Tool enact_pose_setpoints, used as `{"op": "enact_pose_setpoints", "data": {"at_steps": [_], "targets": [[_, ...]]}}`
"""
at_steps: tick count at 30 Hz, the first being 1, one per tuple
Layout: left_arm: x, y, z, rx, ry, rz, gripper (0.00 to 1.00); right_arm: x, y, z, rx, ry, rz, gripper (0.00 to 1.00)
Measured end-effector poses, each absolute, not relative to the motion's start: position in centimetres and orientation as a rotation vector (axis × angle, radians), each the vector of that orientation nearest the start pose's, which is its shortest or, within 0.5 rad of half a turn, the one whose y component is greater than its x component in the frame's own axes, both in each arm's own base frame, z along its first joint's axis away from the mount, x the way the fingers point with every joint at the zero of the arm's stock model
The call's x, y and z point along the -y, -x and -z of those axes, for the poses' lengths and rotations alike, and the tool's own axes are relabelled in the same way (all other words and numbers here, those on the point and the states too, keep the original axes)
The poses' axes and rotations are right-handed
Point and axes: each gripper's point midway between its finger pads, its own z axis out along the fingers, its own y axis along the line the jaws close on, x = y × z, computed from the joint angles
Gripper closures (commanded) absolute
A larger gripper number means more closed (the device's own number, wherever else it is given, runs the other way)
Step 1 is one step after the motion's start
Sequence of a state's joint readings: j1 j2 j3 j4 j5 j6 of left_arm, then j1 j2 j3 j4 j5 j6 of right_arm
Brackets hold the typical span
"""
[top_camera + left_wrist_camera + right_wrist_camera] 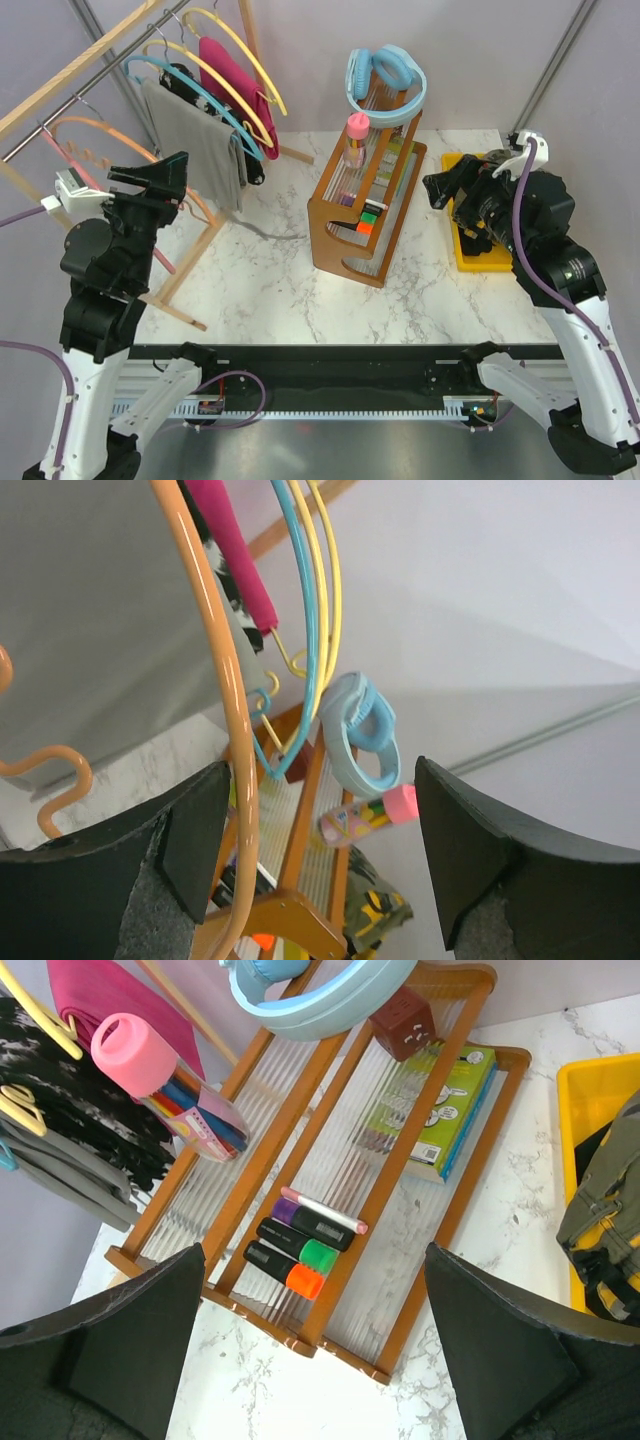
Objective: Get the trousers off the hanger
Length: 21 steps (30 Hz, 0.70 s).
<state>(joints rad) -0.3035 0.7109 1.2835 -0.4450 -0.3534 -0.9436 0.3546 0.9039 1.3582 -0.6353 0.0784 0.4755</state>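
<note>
Left pincer gapes, orange hanger hugging one inner edge.

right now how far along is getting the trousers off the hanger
Done: the olive-green camouflage cloth trousers lie in the yellow tray, and the curved orange hanger is bare. In hand: nothing; the left gripper and right gripper are both open. Left: some black cloth hangs by the blue hanger, maybe the other pair.

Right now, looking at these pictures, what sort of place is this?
Probably a robot test bench staged as a home corner: a white marble-pattern table, a light wooden clothes rack with coloured hangers, and a brown wooden slatted shelf holding markers.
</note>
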Motion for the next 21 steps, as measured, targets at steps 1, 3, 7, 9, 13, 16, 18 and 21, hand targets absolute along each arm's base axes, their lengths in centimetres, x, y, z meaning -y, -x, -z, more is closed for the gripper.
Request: {"op": "enact_pose_setpoints", "data": {"at_steps": [1, 3, 7, 9, 13, 16, 18, 21], "targets": [[4.9, -23.9, -47.7, -1.308, 0.737, 0.786, 0.19, -10.5, -26.9, -40.0, -1.779, -0.166, -0.533, 0.02], [5.4, -23.3, -47.7, -1.327, 0.727, 0.823, 0.19, -10.4, -26.7, -39.9, -1.783, -0.166, -0.531, 0.02], [7.0, -21.6, -48.2, -1.366, 0.658, 0.920, 0.21, -10.3, -26.3, -39.6, -1.788, -0.166, -0.531, 0.02], [7.9, -21.0, -48.4, -1.383, 0.625, 0.975, 0.22, -10.3, -26.2, -39.3, -1.796, -0.167, -0.529, 0.02], [9.5, -19.6, -48.0, -1.438, 0.574, 1.066, 0.22, -10.3, -25.9, -38.4, -1.815, -0.172, -0.532, 0.02], [9.2, -18.6, -47.3, -1.460, 0.583, 1.061, 0.22, -10.2, -25.8, -38.2, -1.820, -0.174, -0.532, 0.02], [8.5, -17.9, -47.0, -1.454, 0.598, 1.039, 0.22, -10.2, -25.7, -38.2, -1.821, -0.174, -0.532, 0.02], [7.4, -16.7, -47.0, -1.438, 0.610, 0.994, 0.22, -10.2, -25.6, -38.0, -1.827, -0.173, -0.533, 0.02]]}}
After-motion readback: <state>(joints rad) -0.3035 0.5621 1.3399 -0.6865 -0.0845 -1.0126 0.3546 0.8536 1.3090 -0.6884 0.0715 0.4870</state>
